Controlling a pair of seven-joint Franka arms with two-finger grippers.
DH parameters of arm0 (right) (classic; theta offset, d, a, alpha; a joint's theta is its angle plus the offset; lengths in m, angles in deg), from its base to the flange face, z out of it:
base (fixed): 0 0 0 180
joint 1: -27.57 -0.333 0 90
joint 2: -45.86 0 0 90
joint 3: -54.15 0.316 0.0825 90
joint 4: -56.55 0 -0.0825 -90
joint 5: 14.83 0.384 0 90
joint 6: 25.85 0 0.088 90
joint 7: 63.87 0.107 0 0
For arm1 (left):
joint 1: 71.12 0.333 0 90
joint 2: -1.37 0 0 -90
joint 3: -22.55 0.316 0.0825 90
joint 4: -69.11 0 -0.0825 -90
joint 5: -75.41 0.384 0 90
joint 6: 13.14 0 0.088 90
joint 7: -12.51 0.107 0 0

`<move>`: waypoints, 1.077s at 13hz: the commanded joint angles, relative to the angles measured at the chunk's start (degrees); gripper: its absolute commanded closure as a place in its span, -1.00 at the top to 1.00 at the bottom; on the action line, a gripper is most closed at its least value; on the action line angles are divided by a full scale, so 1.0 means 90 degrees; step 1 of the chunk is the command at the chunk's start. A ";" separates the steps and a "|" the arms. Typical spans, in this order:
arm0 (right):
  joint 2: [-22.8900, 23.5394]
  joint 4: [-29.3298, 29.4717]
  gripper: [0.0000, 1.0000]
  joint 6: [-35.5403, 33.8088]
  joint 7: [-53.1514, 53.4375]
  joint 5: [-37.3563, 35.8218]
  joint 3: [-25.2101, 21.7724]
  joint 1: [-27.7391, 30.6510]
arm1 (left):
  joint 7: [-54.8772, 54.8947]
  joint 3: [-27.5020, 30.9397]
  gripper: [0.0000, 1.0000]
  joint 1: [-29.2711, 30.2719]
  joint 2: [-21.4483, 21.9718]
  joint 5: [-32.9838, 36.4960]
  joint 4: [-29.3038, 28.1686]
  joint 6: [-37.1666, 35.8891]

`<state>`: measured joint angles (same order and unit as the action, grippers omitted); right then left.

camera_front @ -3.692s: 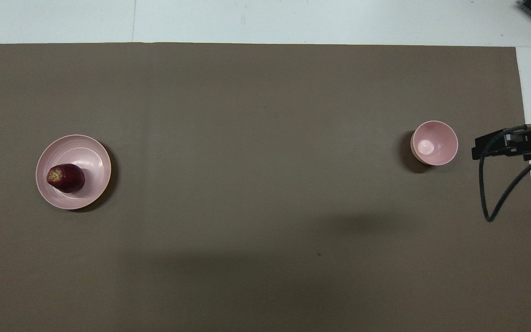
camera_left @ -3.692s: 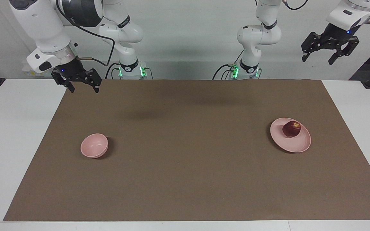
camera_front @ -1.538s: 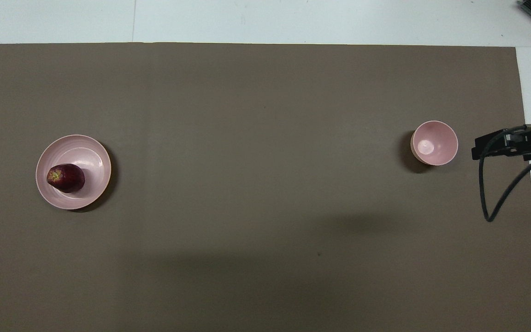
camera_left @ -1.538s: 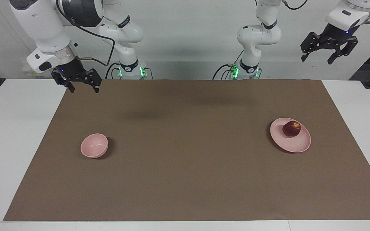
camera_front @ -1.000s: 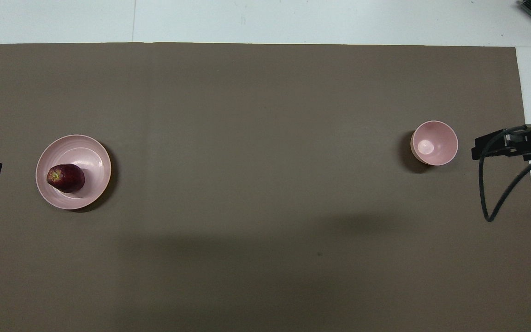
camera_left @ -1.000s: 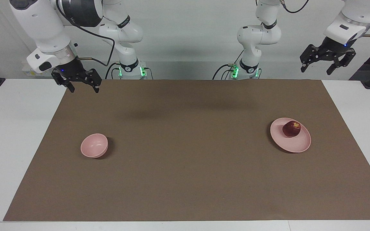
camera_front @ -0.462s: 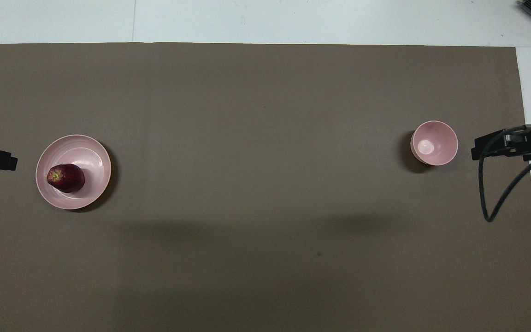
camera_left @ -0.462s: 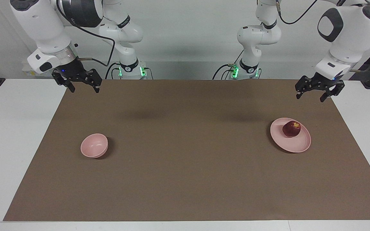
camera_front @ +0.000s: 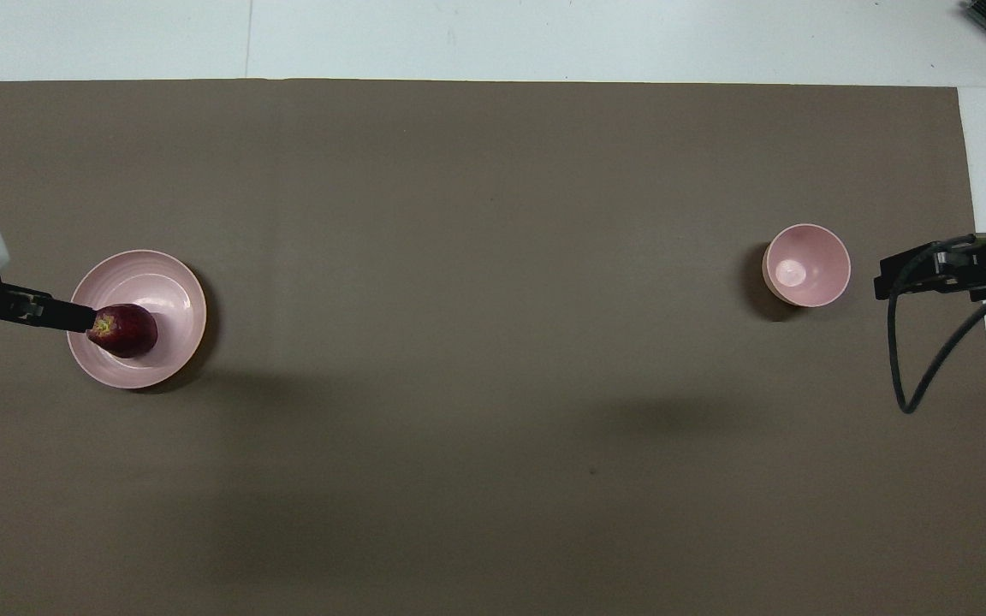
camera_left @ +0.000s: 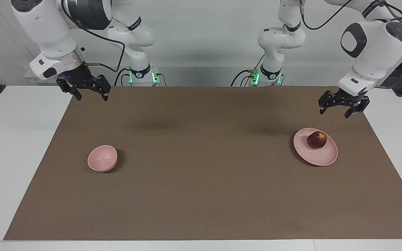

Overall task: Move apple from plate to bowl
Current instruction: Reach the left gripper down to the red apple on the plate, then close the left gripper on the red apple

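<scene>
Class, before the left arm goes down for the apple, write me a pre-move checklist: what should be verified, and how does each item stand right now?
1. Apple sits on the plate: ok.
2. Left claw open: ok.
3. Left claw directly over the apple: not ok; it hangs in the air short of it.
4. Left claw touching the apple: not ok, clearly apart.
5. Bowl upright and empty: ok.
6. Right claw waiting, open, away from the bowl: ok.

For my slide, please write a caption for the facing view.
Left gripper, open, hangs above the apple on the plate; right gripper waits; bowl empty.
</scene>
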<state>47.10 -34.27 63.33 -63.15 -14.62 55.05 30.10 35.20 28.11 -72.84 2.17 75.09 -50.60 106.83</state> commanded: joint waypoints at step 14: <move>-0.0157 -0.0105 1.00 -0.0152 -0.0158 -0.0140 0.0017 0.0139 | 0.0134 -0.0022 -0.80 0.0298 -0.0685 -0.0130 -0.0761 0.1524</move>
<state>47.04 -34.30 63.22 -63.15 -14.64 55.00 30.62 35.22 28.16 -70.71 -4.85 74.80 -56.12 119.96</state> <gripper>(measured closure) 0.000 0.229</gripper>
